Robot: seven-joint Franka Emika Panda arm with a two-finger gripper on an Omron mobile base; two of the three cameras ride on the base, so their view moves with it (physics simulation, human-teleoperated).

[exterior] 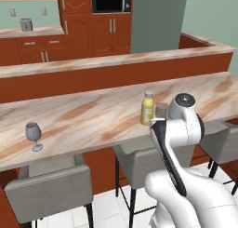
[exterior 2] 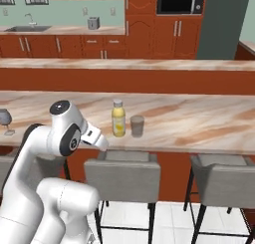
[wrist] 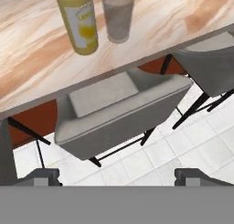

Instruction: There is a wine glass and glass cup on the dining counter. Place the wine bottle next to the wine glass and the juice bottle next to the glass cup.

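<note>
Far to the left of the juice bottle (exterior: 148,109), the wine glass (exterior: 33,135) stands alone on the dining worktop (exterior: 93,117), with no wine bottle beside it. Just right of the juice bottle, nearly touching it, sits the glass cup (exterior 2: 137,125), so I judge that pairing done. My claw (wrist: 117,177) hangs wide and empty, below the worktop's edge, over the grey stool (wrist: 114,113) in front of the juice bottle. Fetching the wine bottle is what remains: I should lift clear of the stool, back away without brushing the juice bottle, and later set the wine close beside the glass, not against its thin stem
</note>
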